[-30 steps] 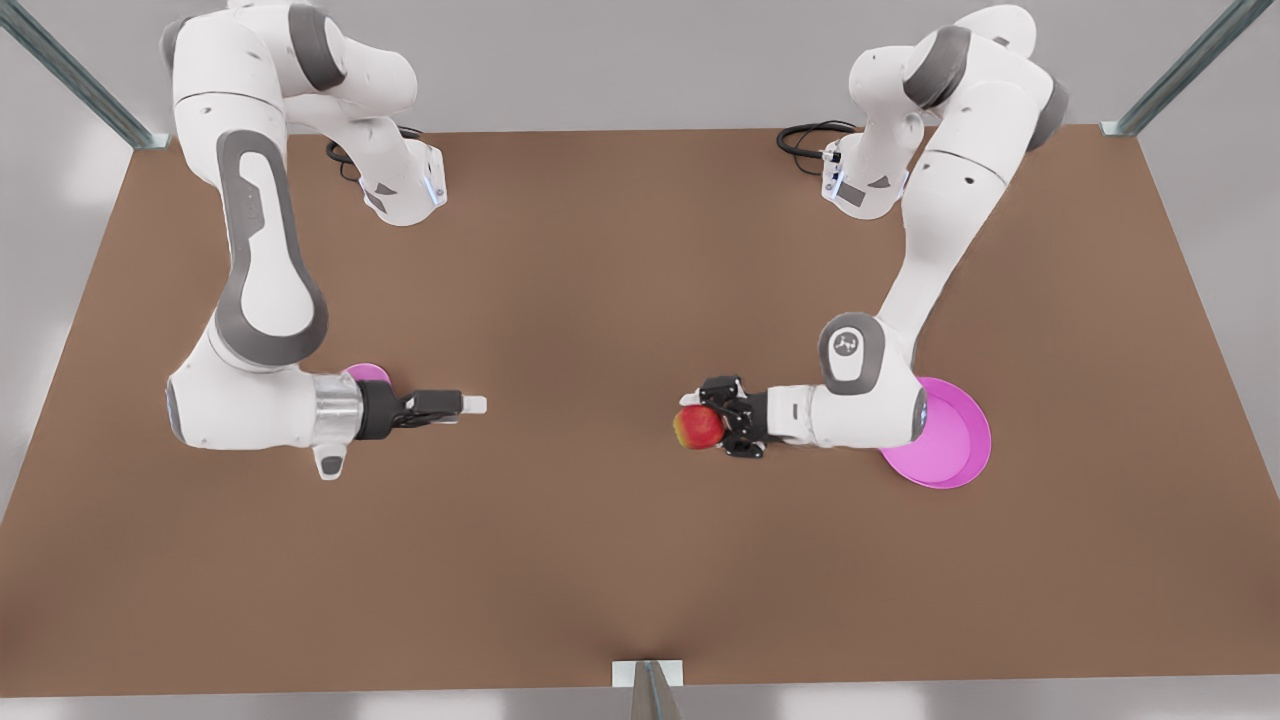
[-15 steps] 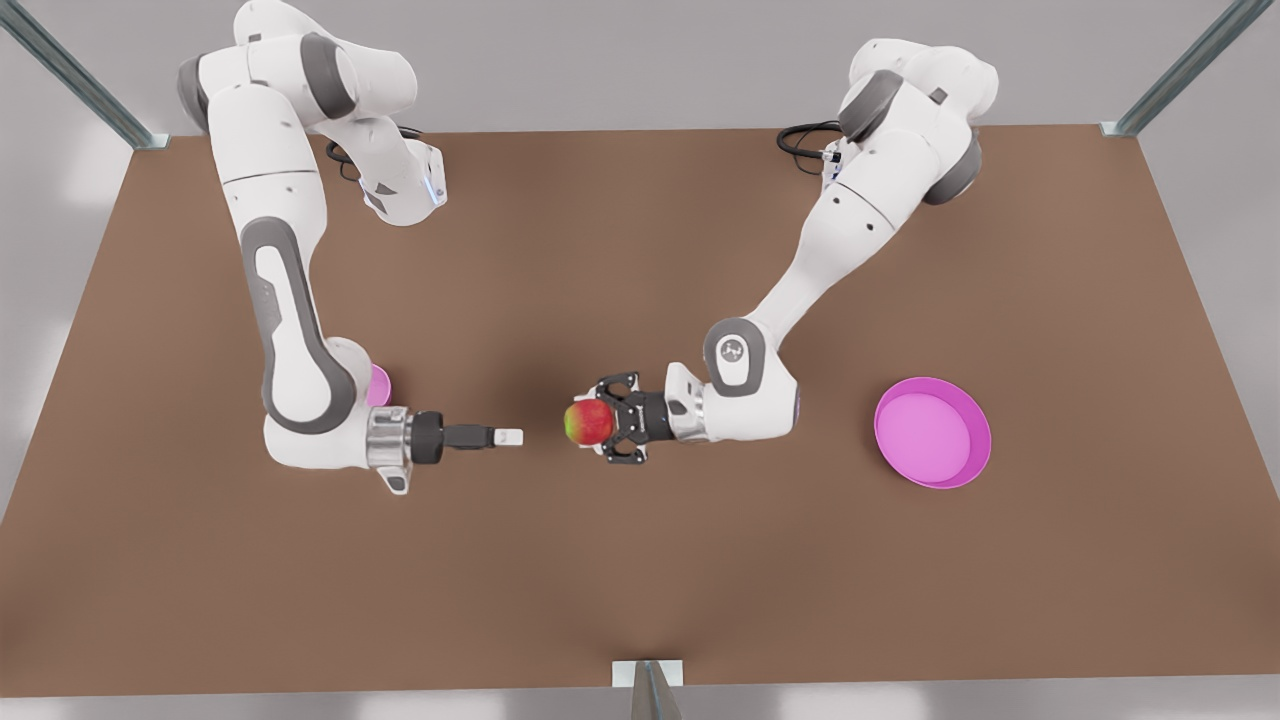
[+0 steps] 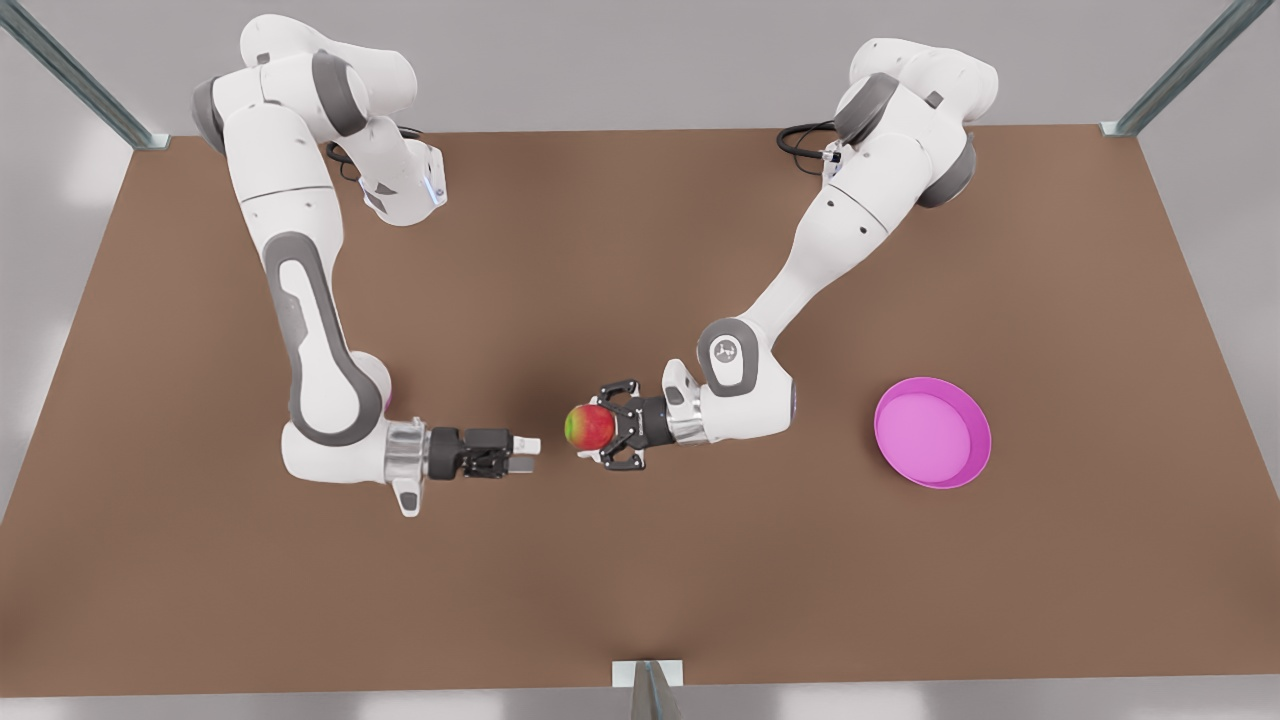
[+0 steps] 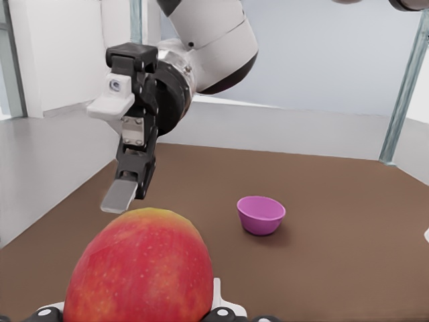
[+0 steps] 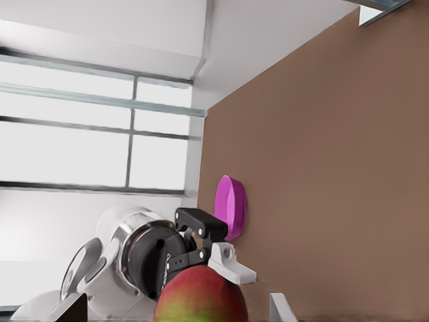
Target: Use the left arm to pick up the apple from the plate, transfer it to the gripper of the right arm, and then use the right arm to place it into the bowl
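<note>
Round red apple with green patch (image 3: 589, 427) at front view centre, above the brown table (image 3: 640, 560), clenched in left gripper (image 3: 592, 440). Just left of it, not touching: right gripper (image 3: 529, 458), fingers parted. Wide shallow pink plate (image 3: 933, 432) at right, bare. Small deep pink bowl (image 4: 261, 215) farther back in left wrist view.

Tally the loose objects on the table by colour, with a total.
Pink: 2, the plate and the bowl
Red with a green patch: 1, the apple, gripped by the left gripper
Total: 3
</note>
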Controlling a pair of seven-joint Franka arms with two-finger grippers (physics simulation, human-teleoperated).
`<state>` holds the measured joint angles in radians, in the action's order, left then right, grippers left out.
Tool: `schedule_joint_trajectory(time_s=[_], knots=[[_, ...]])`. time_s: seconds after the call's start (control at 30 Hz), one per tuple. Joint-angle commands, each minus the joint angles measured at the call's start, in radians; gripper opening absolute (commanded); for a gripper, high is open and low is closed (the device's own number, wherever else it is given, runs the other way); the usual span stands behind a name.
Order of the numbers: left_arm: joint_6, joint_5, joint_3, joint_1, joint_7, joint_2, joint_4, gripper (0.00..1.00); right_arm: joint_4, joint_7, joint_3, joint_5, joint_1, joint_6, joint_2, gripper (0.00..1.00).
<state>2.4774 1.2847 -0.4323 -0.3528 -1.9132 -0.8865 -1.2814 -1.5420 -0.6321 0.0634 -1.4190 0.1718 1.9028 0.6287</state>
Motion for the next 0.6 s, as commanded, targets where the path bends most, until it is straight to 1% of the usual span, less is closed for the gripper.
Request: schedule_joint_trajectory(time_s=[0.0,0.17,0.37,0.57], knots=[[-0.003,-0.004,0.0,0.0,-0.245,0.001,0.001,0.67,-0.012,-0.153,0.001,0.055,0.0,-0.001,0.003,1.0],[-0.003,-0.004,0.0,0.0,-0.247,0.001,0.001,0.67,-0.007,-0.152,0.009,0.077,0.014,-0.008,0.013,1.0],[-0.003,-0.004,0.0,-0.002,-0.247,0.0,0.001,0.67,0.006,-0.112,0.01,0.072,0.06,0.041,0.014,1.0],[-0.003,-0.004,0.0,-0.003,-0.247,-0.006,0.001,0.67,-0.006,-0.113,0.01,0.103,0.081,0.042,0.014,1.0]])
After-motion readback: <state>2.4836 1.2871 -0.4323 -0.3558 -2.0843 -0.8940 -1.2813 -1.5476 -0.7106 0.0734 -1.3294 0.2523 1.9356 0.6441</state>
